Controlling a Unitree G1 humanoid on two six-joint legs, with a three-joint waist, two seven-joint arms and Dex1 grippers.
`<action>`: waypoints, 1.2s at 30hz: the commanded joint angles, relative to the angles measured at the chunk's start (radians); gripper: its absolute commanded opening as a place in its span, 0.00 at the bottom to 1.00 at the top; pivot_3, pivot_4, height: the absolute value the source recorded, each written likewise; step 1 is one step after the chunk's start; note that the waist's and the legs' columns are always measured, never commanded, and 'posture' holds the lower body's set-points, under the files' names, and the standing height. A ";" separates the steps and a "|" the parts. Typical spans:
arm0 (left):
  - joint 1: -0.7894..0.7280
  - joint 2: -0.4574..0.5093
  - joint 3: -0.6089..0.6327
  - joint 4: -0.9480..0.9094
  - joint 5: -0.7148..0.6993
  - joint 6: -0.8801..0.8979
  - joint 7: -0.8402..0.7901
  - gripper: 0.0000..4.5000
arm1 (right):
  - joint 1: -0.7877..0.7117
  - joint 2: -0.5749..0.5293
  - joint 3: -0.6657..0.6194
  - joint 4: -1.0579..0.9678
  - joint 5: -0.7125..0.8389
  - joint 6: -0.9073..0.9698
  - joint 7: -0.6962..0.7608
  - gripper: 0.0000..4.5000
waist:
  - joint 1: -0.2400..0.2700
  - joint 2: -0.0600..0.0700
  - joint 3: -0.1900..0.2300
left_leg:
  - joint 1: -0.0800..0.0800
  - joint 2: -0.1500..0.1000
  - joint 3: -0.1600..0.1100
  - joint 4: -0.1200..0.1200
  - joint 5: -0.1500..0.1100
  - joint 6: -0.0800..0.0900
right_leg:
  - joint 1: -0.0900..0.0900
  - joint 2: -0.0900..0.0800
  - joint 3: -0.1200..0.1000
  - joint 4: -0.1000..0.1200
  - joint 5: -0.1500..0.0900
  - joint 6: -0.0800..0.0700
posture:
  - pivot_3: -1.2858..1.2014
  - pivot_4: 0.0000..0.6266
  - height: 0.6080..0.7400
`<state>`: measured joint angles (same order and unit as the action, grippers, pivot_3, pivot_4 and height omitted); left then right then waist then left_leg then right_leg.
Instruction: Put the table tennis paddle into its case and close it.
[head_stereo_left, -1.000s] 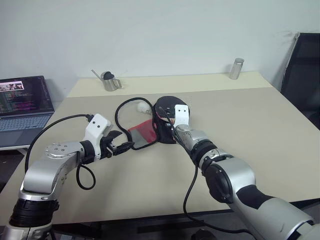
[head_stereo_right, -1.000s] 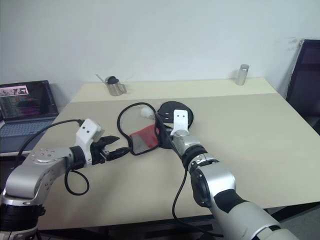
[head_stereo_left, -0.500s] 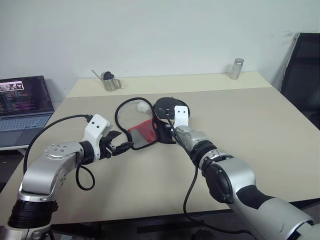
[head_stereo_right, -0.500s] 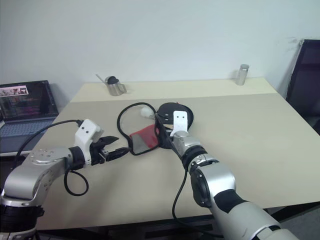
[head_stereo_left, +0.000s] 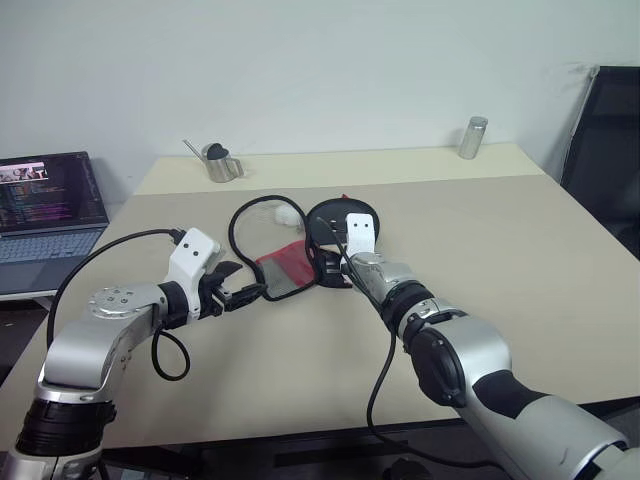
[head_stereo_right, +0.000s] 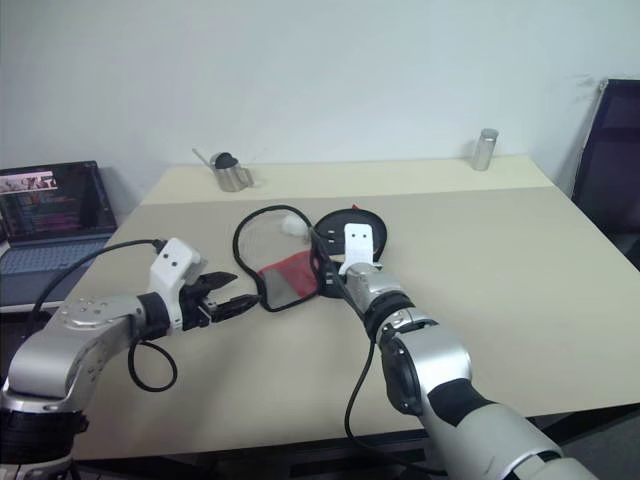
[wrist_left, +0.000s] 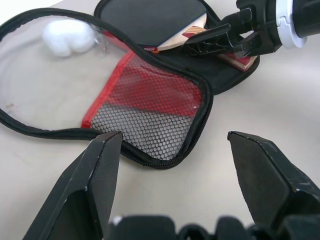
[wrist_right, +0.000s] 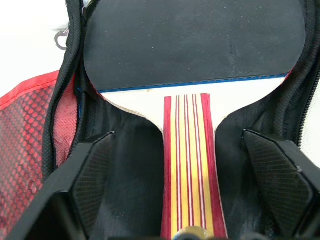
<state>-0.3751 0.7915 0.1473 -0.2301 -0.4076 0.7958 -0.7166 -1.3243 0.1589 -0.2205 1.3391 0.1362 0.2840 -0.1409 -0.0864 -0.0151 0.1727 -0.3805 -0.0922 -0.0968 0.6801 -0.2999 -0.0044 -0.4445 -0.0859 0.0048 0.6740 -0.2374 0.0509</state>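
Even, soft indoor light, faint shadows, no glare; wrist views sharp, slightly washed out.

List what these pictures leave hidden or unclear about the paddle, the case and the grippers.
- Paddle: handle end cut off by the right wrist view's edge; in the head views the right gripper covers the handle.
- Case: zipper pull not made out in any view; far rim cut off in the left wrist view.
- White lump under the clear flap: too blurred to identify.
- Left gripper: open, touching nothing.

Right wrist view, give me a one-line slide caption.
Open right gripper straddling the striped handle of the table tennis paddle, which lies inside the unzipped case.
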 joint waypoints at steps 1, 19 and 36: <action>-0.071 -0.025 0.010 0.049 0.030 -0.039 0.053 0.82 | -0.047 -0.003 0.011 -0.056 -0.006 0.000 0.053 1.00 | 0.000 0.000 0.000 | 0.000 0.000 0.000 0.000 0.000 0.000 | 0.000 0.000 0.000 0.000 0.000 0.000 | 0.52 0.24 1.00; -0.304 -0.140 0.016 0.577 0.166 -0.146 0.266 0.82 | 0.384 -0.498 0.207 -1.111 0.166 0.328 0.910 1.00 | -0.005 -0.001 -0.001 | -0.002 0.001 0.005 0.000 0.000 0.000 | -0.005 0.000 0.003 0.003 0.000 0.001 | 0.52 0.24 1.00; -0.579 -0.215 -0.105 1.207 0.367 -0.412 0.275 0.01 | 0.469 -0.526 0.275 -1.341 0.216 0.384 0.953 1.00 | 0.052 -0.004 -0.002 | -0.004 -0.001 0.003 0.001 0.001 -0.001 | -0.005 -0.001 0.001 0.003 0.000 0.001 | 0.52 0.24 1.00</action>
<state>-0.9176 0.5780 0.0470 0.9565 -0.0553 0.4216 -0.4415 -0.8489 -0.3730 0.0538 0.0388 0.3413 0.6682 0.8225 -0.0344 -0.0194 0.1703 -0.3840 -0.0934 -0.0937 0.6816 -0.2994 -0.0051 -0.4492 -0.0869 0.0053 0.6768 -0.2373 0.0515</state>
